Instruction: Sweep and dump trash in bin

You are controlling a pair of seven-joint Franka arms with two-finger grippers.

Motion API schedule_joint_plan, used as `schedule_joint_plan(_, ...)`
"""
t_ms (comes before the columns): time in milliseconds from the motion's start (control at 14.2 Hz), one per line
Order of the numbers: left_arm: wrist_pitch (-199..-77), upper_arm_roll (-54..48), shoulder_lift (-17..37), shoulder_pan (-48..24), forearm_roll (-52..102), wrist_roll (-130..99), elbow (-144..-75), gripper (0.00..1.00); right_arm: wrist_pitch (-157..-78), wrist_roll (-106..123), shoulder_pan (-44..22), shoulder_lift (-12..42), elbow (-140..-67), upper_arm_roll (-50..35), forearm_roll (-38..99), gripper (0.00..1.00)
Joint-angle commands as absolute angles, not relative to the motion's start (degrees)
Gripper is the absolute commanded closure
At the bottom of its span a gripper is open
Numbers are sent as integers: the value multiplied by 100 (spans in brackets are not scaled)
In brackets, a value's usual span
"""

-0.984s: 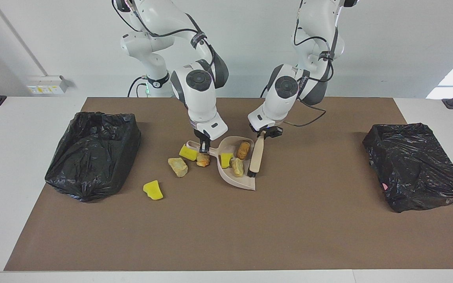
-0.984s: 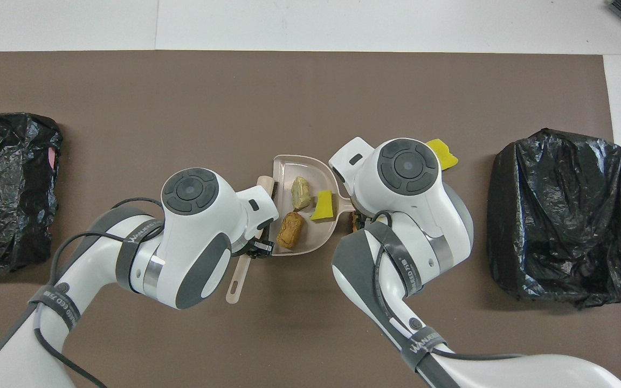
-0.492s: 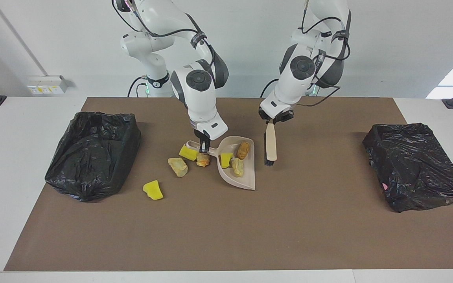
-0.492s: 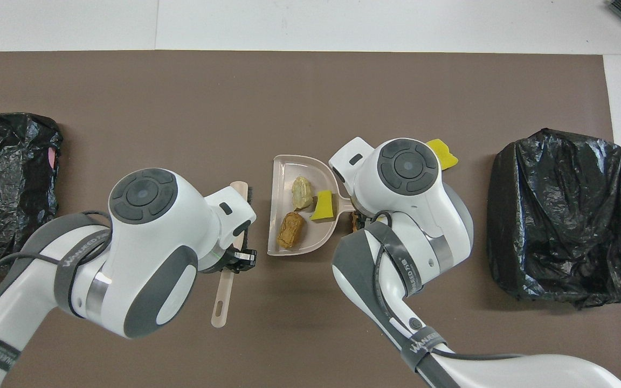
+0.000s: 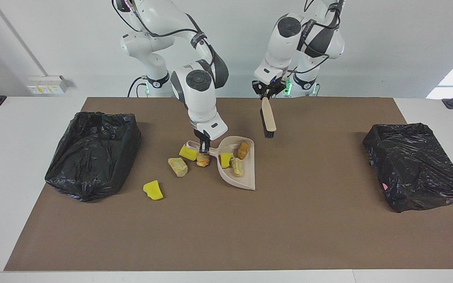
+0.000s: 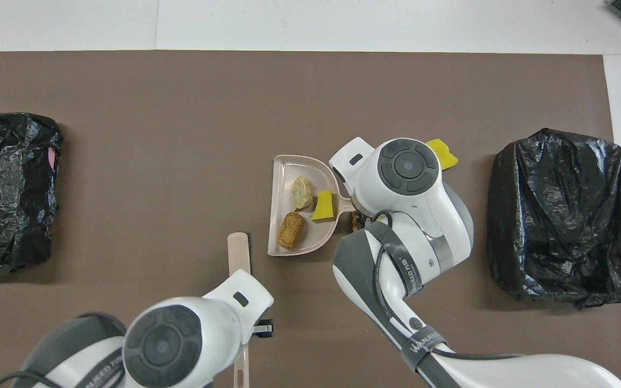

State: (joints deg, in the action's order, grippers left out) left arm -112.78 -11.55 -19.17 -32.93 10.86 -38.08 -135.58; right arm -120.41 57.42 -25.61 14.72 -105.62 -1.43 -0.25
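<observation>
While both grippers clamp brush (image 5: 268, 119) and dustpan (image 5: 239, 168), brown mat (image 5: 250, 228) covers white table (image 5: 22, 157).

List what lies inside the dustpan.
Three scraps lie in the dustpan: a yellow chunk, a tan lump and an orange-brown lump. The right gripper covers the handle; nothing else shows in the pan.

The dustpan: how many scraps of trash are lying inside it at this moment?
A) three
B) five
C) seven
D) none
A: the dustpan holds three scraps, a yellow chunk, a brown lump and a tan lump, while four others lie on the mat beside it, toward the right arm's end of the table.
</observation>
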Motion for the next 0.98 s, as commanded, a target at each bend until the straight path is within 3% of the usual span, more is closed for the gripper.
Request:
schedule_joint_plan(0, -12055, -1283, -1960, -3855, 1107, -4227, -14192, 100, -12207, 6012, -2417, 1231, -10968, -185, 114, 100)
schedule_joint_plan(141, -12496, -1283, -1899, -4051, 1116, -4236, -14510, 100, -12584, 6142, -2400, 1213, -11091, -185, 158, 100)
schedule_joint_plan(422, -13174, -1283, -1249, -4219, 1125, -4465, -14528, 100, -12814, 6852, -2128, 1195, -11206, -193, 788, 100)
schedule_joint_plan(703, -13245, -1283, -1029, -4342, 1134, -4885, -14528, 100, -12683, 7697, -1838, 1011, -11101, -193, 1379, 100)
schedule_joint_plan(913, -13412, -1283, -967, -4342, 1134, -4939, -14511, 100, -11938, 8330, -1408, 941, -10619, -185, 1529, 100)
